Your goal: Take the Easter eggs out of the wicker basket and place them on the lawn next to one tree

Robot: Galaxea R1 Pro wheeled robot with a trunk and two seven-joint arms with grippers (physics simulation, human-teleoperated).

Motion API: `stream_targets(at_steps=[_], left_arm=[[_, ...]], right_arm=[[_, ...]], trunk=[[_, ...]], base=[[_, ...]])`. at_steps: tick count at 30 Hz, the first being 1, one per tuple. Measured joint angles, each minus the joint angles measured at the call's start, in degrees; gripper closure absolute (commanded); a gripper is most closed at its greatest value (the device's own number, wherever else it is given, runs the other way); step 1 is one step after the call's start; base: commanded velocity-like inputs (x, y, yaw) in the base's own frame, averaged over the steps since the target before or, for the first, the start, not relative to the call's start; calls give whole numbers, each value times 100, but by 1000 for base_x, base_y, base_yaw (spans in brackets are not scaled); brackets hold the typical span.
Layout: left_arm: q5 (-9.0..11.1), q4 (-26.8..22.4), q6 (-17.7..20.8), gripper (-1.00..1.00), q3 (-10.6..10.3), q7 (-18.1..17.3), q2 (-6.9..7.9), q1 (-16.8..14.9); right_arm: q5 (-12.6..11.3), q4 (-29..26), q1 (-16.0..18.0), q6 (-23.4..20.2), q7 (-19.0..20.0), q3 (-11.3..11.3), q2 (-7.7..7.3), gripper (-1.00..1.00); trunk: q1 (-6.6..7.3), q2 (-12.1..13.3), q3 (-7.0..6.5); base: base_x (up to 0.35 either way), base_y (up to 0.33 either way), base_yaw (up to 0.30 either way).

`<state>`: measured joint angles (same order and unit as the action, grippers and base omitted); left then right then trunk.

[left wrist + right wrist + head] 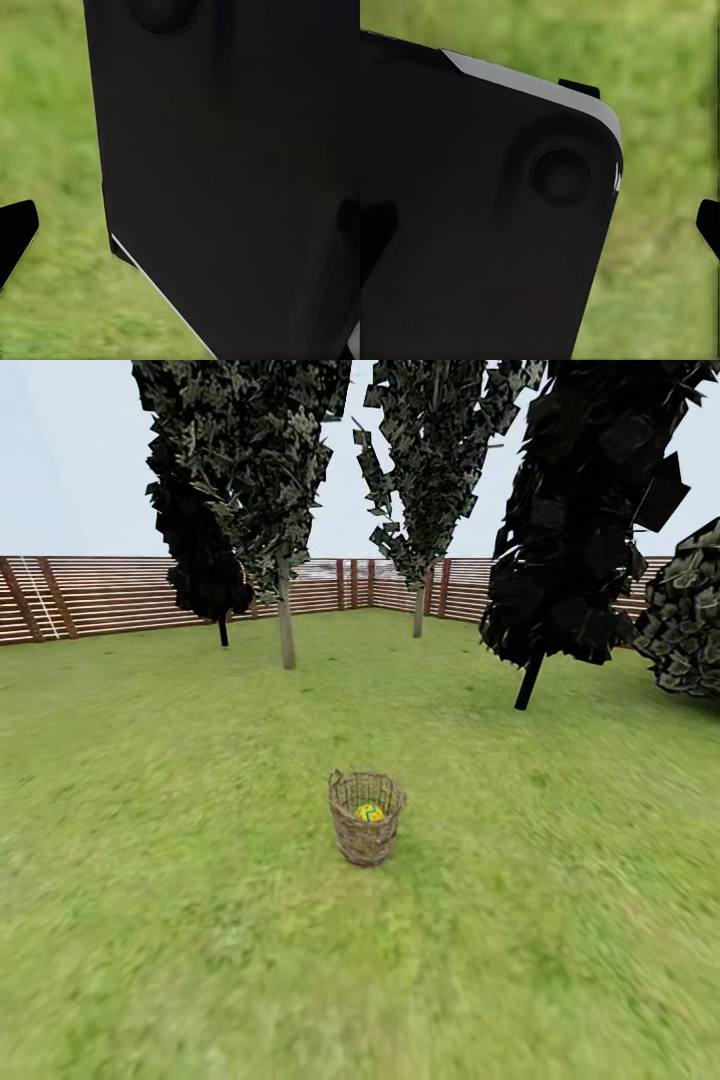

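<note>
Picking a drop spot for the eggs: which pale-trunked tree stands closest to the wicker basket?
The left pale-trunked tree, its trunk on the grass left of and beyond the wicker basket. The other pale trunk stands farther back, by the fence.

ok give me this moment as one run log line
phase: approach | wicker basket upright on lawn | one Easter egg seen inside | pale-trunked tree beyond | hands: state unclear
</note>
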<state>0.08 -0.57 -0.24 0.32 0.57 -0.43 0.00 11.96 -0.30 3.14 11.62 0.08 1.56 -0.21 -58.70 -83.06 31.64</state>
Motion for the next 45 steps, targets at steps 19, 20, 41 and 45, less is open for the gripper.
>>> stream_targets(at_steps=[19, 20, 41, 45], left_arm=[[0, 0, 0, -100, 0, 1, 0, 0], [0, 0, 0, -100, 0, 1, 0, 0], [0, 0, 0, -100, 0, -1, 0, 0], [0, 0, 0, -100, 0, 0, 0, 0]], right_arm=[[-6, 18, 0, 8, -16, 8, -8, -100], [-9, 18, 0, 8, -16, 6, -7, -100], [-12, 17, 0, 9, -16, 7, -4, -100], [-12, 17, 0, 9, -15, 7, -4, -100]], trunk=[[0, 0, 0], [0, 0, 0], [0, 0, 0], [0, 0, 0]], base=[[322, 0, 0], [322, 0, 0], [322, 0, 0], [322, 0, 0]])
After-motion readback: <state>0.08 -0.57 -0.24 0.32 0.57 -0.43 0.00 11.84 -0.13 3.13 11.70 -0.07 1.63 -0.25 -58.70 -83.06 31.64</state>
